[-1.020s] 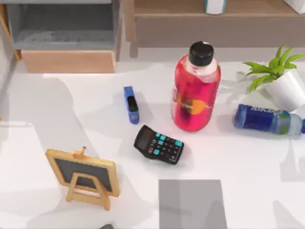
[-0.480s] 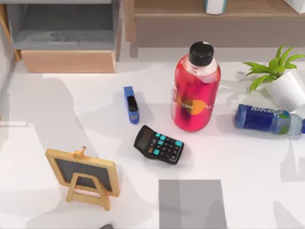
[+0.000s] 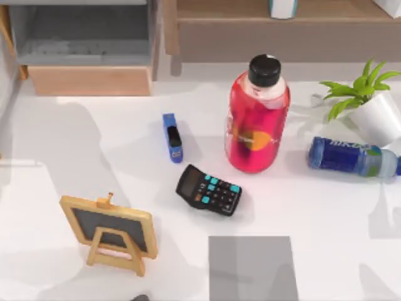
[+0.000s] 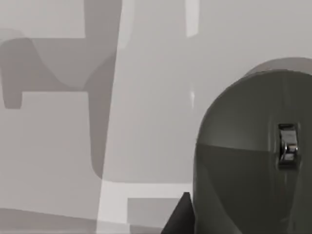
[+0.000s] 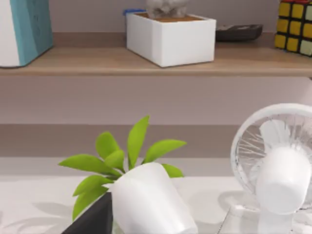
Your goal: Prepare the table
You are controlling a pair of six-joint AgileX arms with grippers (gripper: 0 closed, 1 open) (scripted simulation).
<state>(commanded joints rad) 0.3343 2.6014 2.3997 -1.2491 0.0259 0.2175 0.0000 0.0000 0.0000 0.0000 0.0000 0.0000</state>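
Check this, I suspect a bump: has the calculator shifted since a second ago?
No. The calculator sits in the same spot, between the blue stapler and the grey pad.

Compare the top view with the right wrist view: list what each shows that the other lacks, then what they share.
Top view only: red bottle, blue bottle, calculator, stapler, little chalkboard, grey pad.
Right wrist view only: white fan, puzzle cube, white box on the shelf.
Both: the potted plant and the white table.
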